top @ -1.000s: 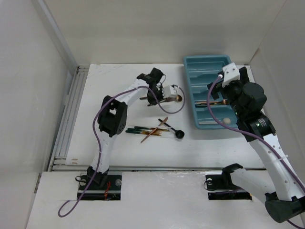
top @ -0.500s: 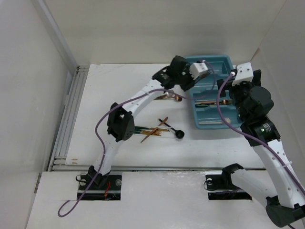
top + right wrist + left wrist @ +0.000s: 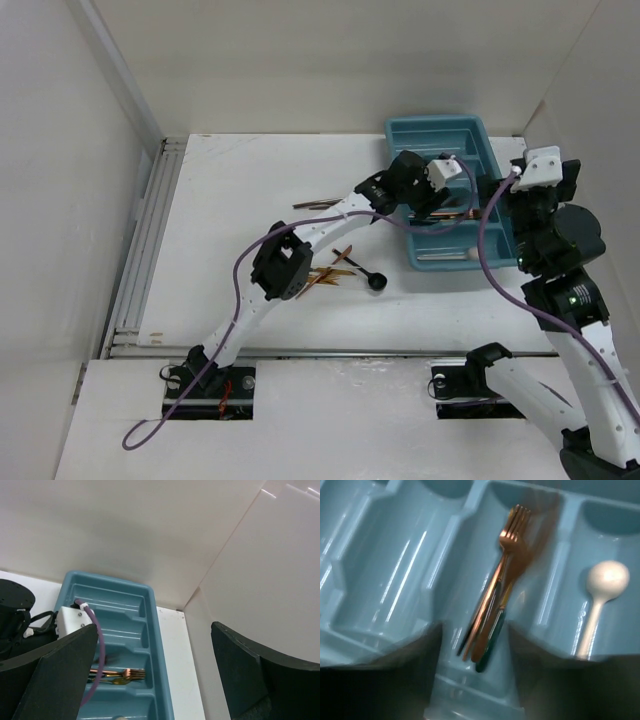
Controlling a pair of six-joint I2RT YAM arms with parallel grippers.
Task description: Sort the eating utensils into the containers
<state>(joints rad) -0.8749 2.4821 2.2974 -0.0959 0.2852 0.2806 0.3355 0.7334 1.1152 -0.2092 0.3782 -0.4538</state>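
Teal tray [image 3: 437,138] lies beneath the outstretched left gripper [image 3: 474,632], spread wide and empty; right gripper [image 3: 154,630], raised, likewise.

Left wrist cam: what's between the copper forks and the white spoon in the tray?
Just a raised divider of the tray, seen in the left wrist view; forks and spoon lie in neighbouring compartments.

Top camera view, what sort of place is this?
Probably a robot lab test cell: white table boxed in by plain white walls, left arm and right arm bolted at its near edge, a teal cutlery tray.
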